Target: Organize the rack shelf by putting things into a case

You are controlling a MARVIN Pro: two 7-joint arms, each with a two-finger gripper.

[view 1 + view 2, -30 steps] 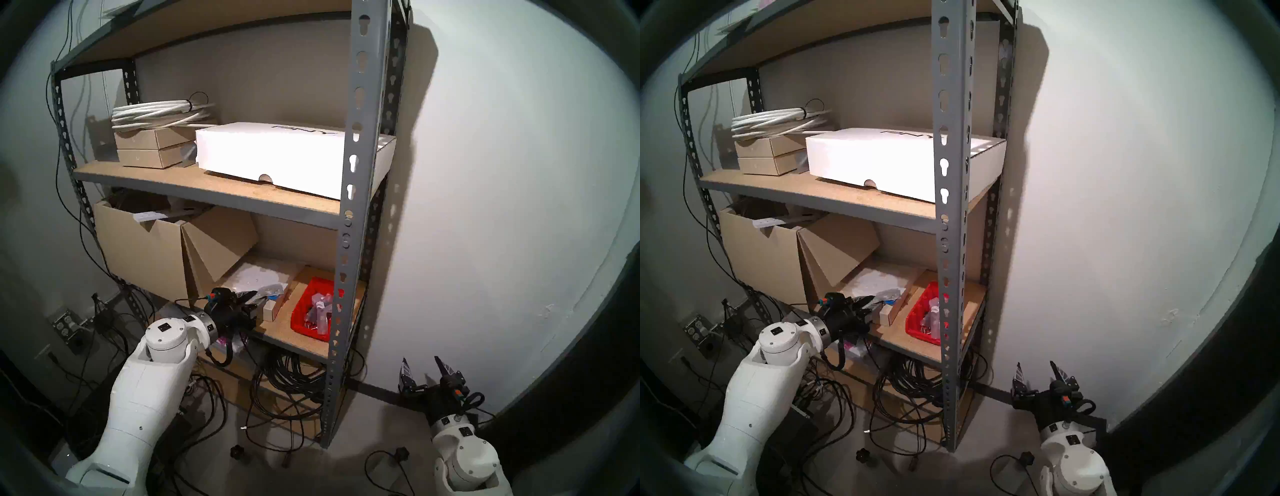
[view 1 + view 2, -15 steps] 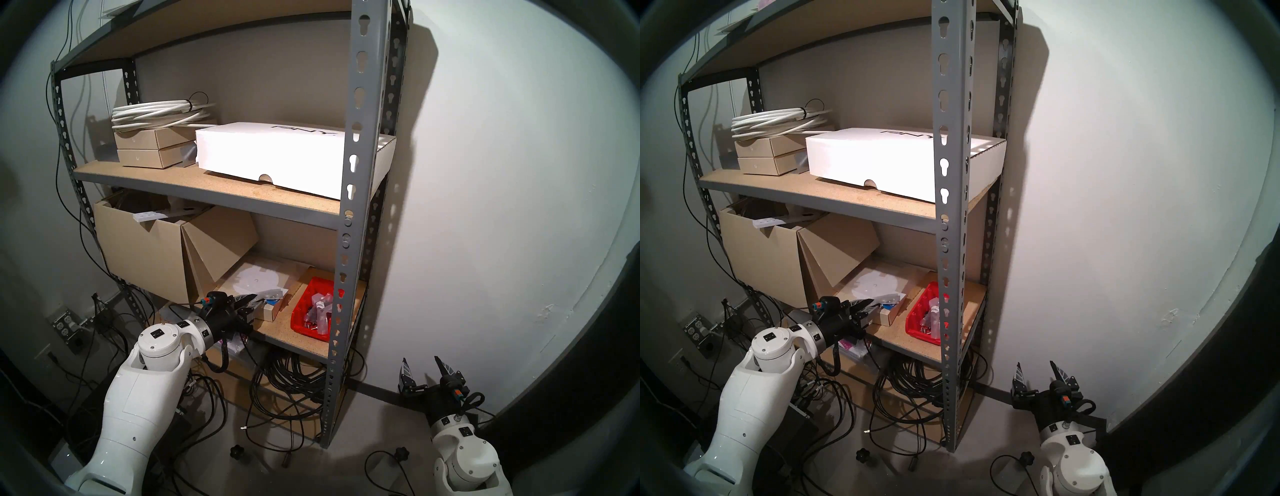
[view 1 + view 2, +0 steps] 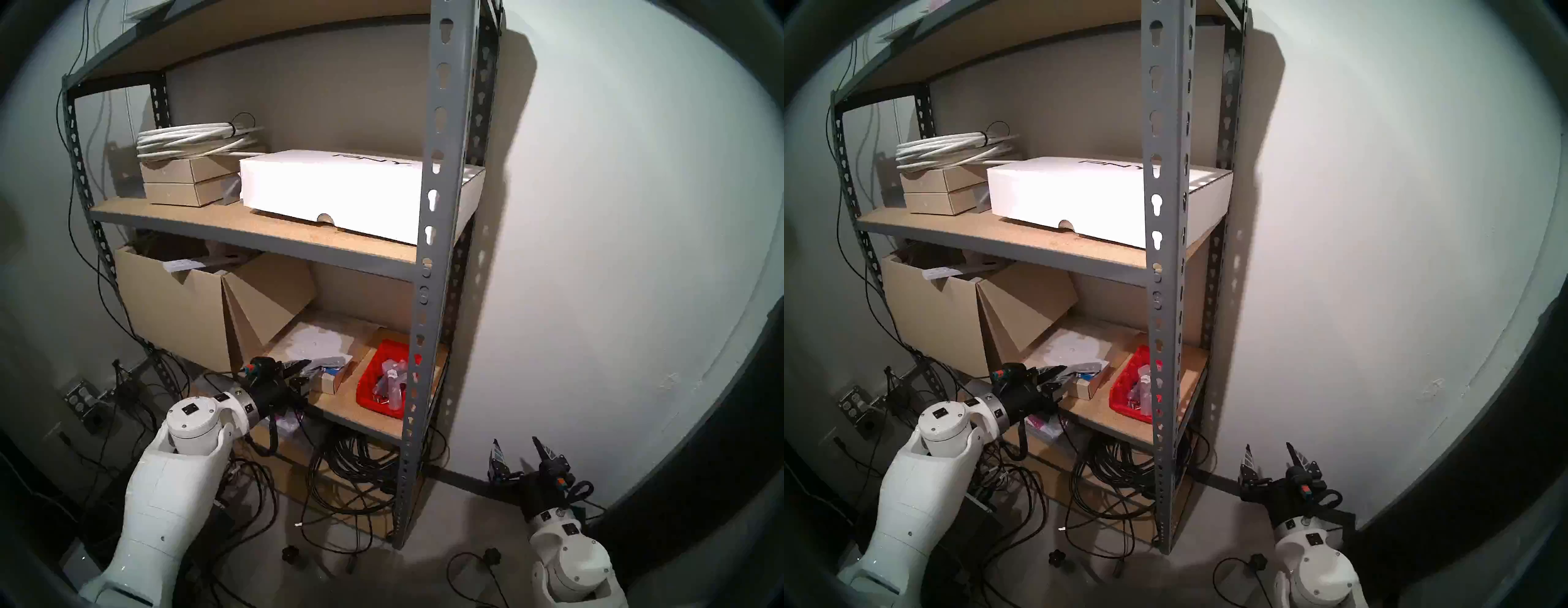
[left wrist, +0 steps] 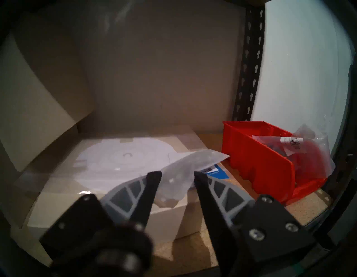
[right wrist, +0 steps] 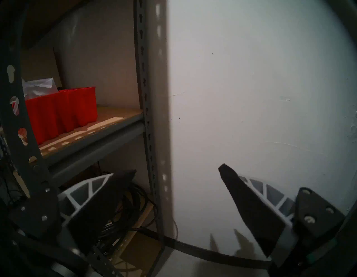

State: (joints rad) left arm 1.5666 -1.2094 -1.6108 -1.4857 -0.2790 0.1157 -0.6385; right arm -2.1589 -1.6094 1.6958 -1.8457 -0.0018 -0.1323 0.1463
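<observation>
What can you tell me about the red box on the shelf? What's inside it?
The red bin looks like bright plastic, rectangular, with ribbed side walls and an open top. It sits upright on the tan shelf board, near the grey front upright, to the right of a flat cardboard box. Crinkly clear plastic bags poke out of it; one has a barcode label. Neither gripper touches it.

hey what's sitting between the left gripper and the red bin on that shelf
In the left wrist view, the left gripper frames a clear plastic bag; beyond it lie a blue-and-white card and bare shelf board before the red bin.
</observation>
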